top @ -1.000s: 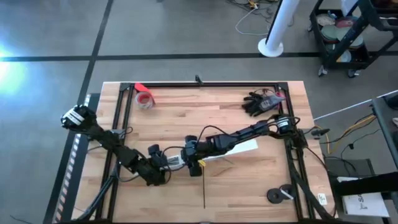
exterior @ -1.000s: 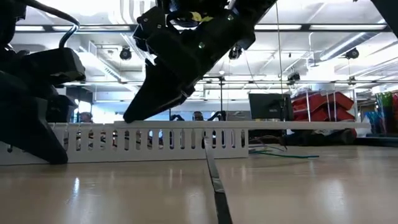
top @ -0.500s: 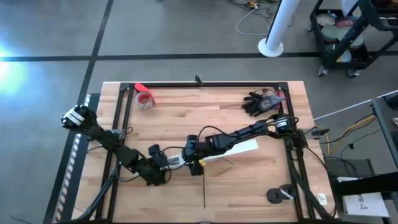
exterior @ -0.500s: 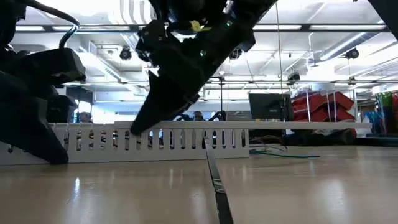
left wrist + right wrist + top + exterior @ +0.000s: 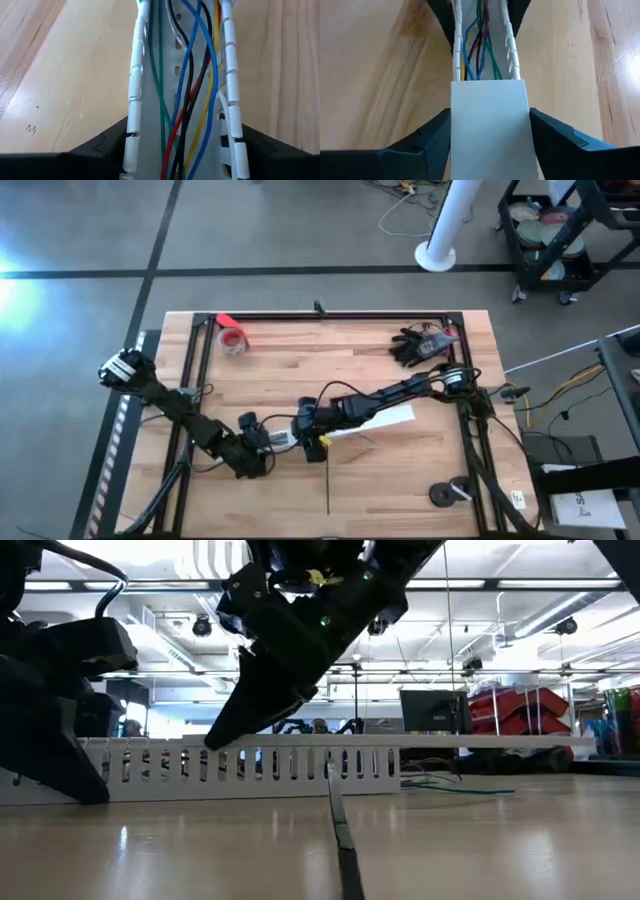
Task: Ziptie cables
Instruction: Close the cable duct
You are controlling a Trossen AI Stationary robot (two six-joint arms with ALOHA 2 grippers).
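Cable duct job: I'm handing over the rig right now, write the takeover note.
Left gripper: shut on the slotted white duct at its open end.
Right gripper: straddles the white cover on the duct.
Cables (blue, green, black, red, yellow) lie loose inside the duct, mid-table.
Done: cover partly over the duct.
Left: no tie on the cables; black strip lies nearby.

table (image 5: 300, 370): pale wood, smooth | slotted duct (image 5: 137, 90): white matt plastic | cables (image 5: 192, 65): glossy plastic
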